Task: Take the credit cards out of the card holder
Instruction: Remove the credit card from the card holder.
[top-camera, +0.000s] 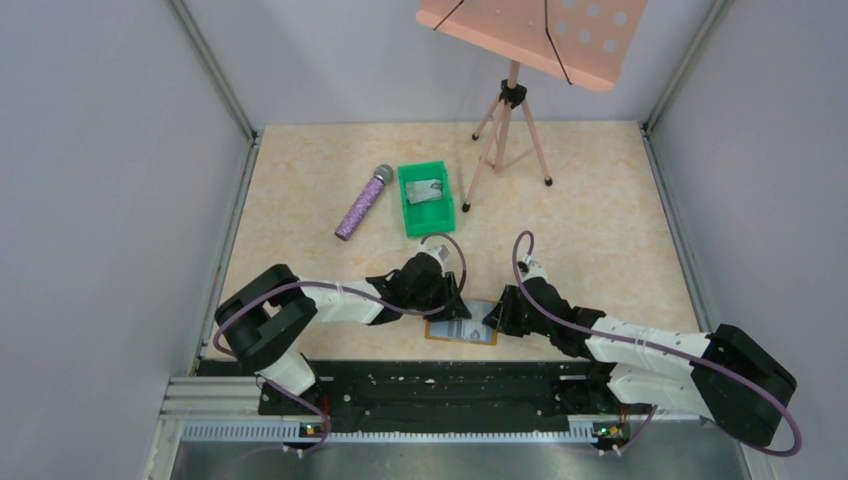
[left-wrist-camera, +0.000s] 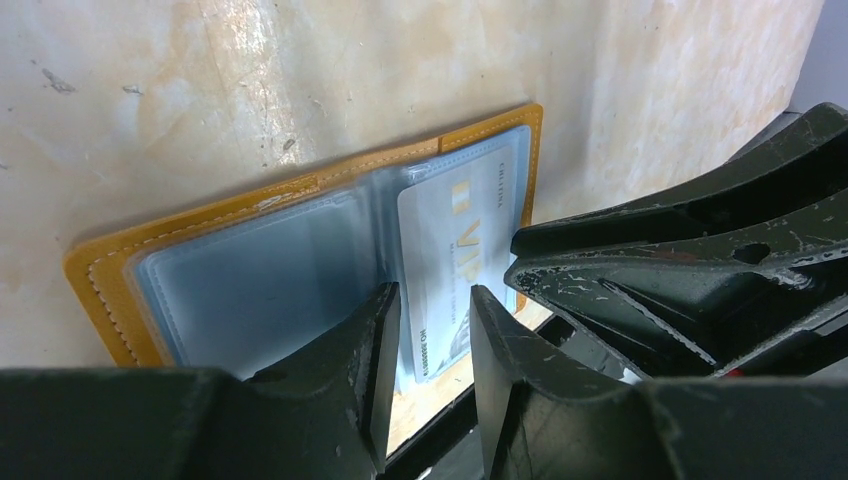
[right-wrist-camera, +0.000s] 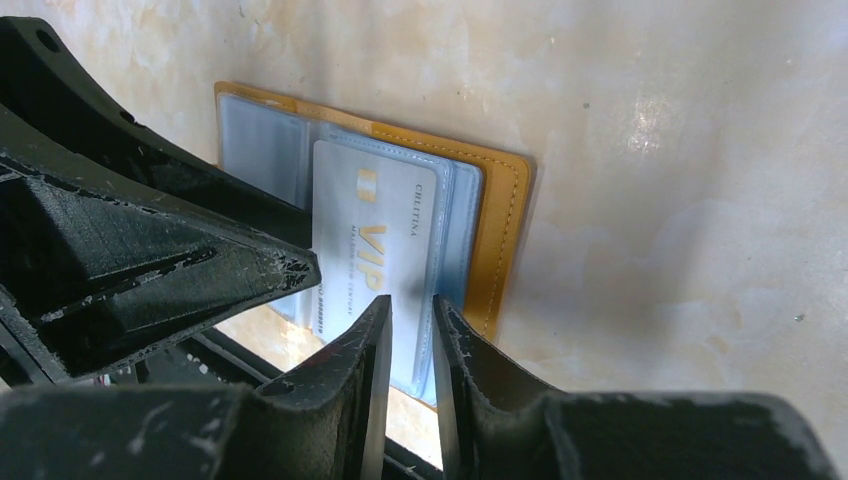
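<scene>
The card holder (top-camera: 462, 333) lies open and flat near the table's front edge, tan leather round pale blue-grey pockets (left-wrist-camera: 250, 285). A silvery credit card (left-wrist-camera: 452, 245) marked VIP lies inside its right-hand pocket (right-wrist-camera: 375, 235). My left gripper (left-wrist-camera: 432, 325) stands open over the middle fold, tips down on the holder (top-camera: 457, 305). My right gripper (right-wrist-camera: 410, 325) hovers at the card's near end (top-camera: 497, 318); its jaws are a narrow gap apart, and the card shows flat beneath them. Another grey card (top-camera: 427, 190) lies in the green bin.
The green bin (top-camera: 412, 215) sits behind the holder, with a purple microphone (top-camera: 362, 203) to its left. A tripod music stand (top-camera: 512, 130) rises at the back. The black base rail (top-camera: 430, 380) runs just in front of the holder. The two grippers' fingers nearly touch.
</scene>
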